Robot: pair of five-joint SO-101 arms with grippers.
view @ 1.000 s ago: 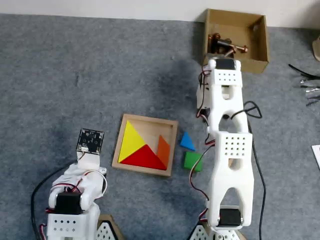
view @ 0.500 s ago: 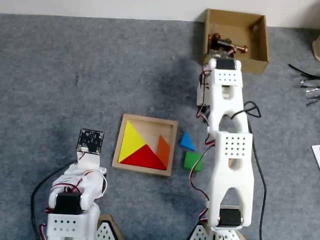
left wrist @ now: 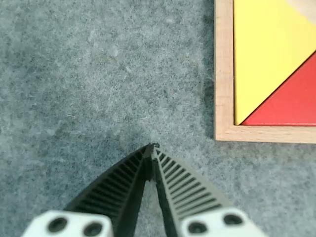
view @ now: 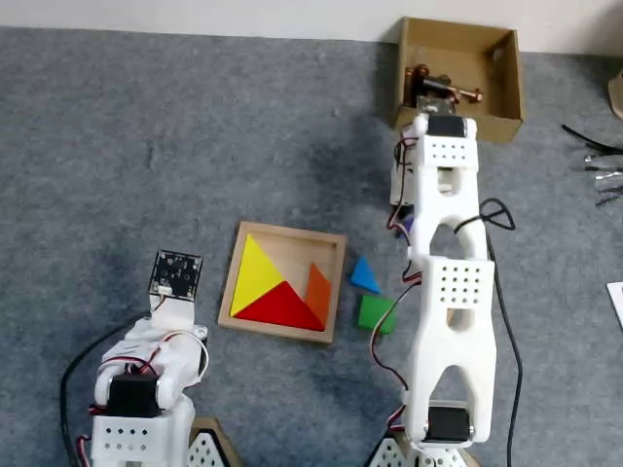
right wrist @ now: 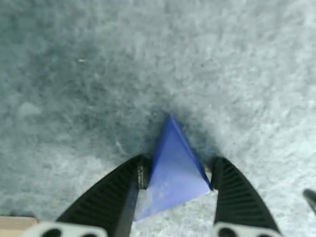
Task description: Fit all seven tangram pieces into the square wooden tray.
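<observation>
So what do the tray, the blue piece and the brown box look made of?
Tray: pale bare wood, grain on its frame. Blue piece: probably painted wood, flat matte colour, crisp edges. Brown box: likely cardboard, thin matte walls.

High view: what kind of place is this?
Probably a lab or hobby bench for robot manipulation tests: two small arms on a grey mat with a puzzle tray, a cardboard box of odd parts, and loose cables at the edge.

The mat (view: 127, 136) is rough felt, the tray (view: 292, 232) smooth wood, the blue piece (right wrist: 174, 168) matt.
</observation>
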